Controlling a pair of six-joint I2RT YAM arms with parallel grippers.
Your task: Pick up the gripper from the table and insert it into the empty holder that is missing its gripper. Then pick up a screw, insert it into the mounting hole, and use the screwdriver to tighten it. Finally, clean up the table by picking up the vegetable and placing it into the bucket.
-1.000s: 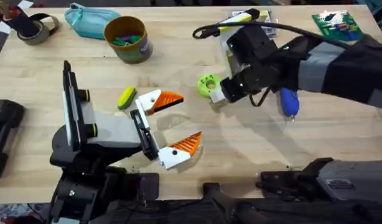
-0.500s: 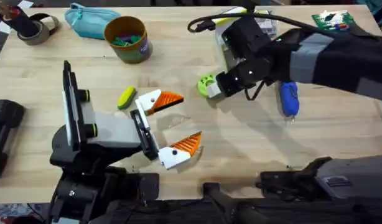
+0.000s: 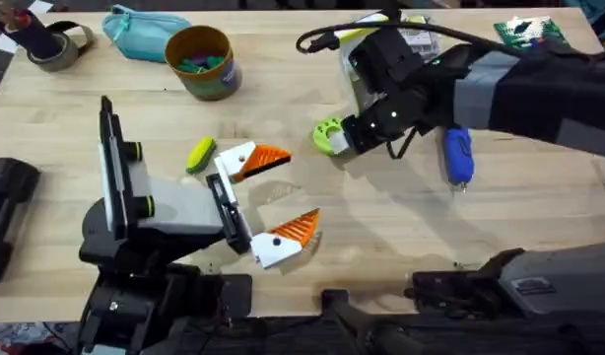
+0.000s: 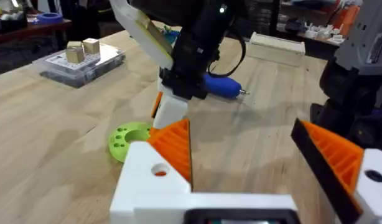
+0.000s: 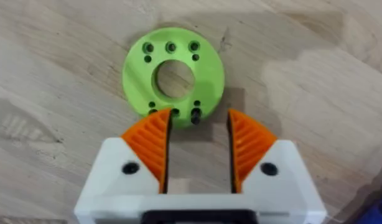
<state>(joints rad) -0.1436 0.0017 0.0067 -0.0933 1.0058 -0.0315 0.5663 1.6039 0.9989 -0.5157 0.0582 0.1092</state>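
A green ring [image 3: 328, 135] with several small holes lies flat on the table [image 3: 401, 237]. My right gripper [image 3: 344, 141] hangs over its right edge. In the right wrist view the green ring [image 5: 173, 78] sits just past the tips of the open right gripper [image 5: 197, 124], with nothing between the orange pads [image 5: 150, 146]. The blue screwdriver [image 3: 457, 158] lies beside the right arm. The yellow-green vegetable [image 3: 200, 155] rests close to my open, empty left gripper [image 3: 295, 187]. The ochre bucket [image 3: 201, 61] stands at the back left. The loose gripper and holder are out of view.
A teal pouch [image 3: 135, 30] and a tape roll [image 3: 51, 41] lie behind the bucket's left. A clear box [image 3: 396, 35] and a green circuit board [image 3: 534, 37] sit at the back right. The right arm's black cable [image 3: 327, 41] loops over the table.
My right gripper has shifted slightly left and farther back, closing in on the green ring. The left arm and the other things have stayed put.
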